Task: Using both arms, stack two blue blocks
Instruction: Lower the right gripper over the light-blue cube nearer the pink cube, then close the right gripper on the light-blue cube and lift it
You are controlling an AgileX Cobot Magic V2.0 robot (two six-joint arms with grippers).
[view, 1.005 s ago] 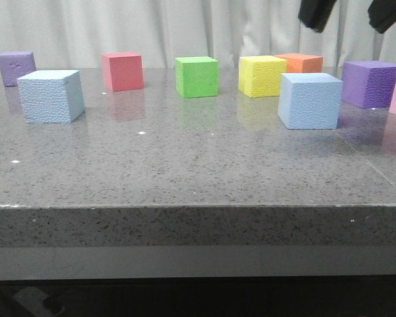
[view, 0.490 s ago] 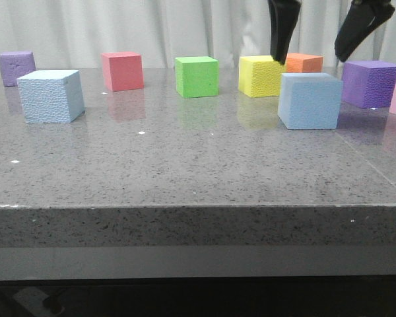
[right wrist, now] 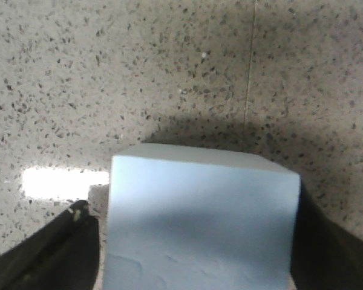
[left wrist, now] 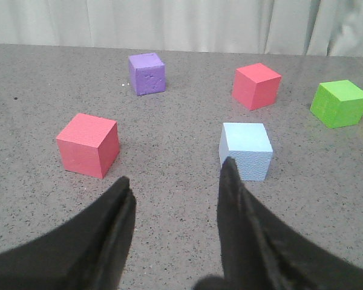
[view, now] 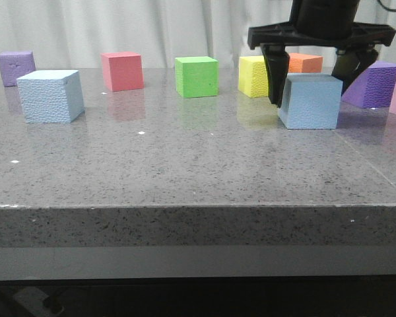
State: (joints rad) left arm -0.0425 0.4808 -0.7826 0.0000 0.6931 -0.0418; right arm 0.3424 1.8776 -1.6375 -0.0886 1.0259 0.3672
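Two light sky-blue pebbled foam cubes rest upright, well apart: one at left (view: 50,96), one at right (view: 310,100).

The table (view: 185,165) looks like polished speckled grey stone, glossy enough to mirror the cubes and a bright glare patch; its front edge is duller. The two blue blocks, one at the left (view: 51,96) and one at the right (view: 310,101), look like matt foam with pebbled faces; the right block's top appears smoother in the right wrist view, with faint cut lines. The green cube (view: 197,76) and yellow cube (view: 261,76) share that grainy matt finish; the curtain (view: 152,30) behind is pale pleated cloth; the right gripper (view: 311,76) and left gripper (left wrist: 175,199) have matt black fingers.
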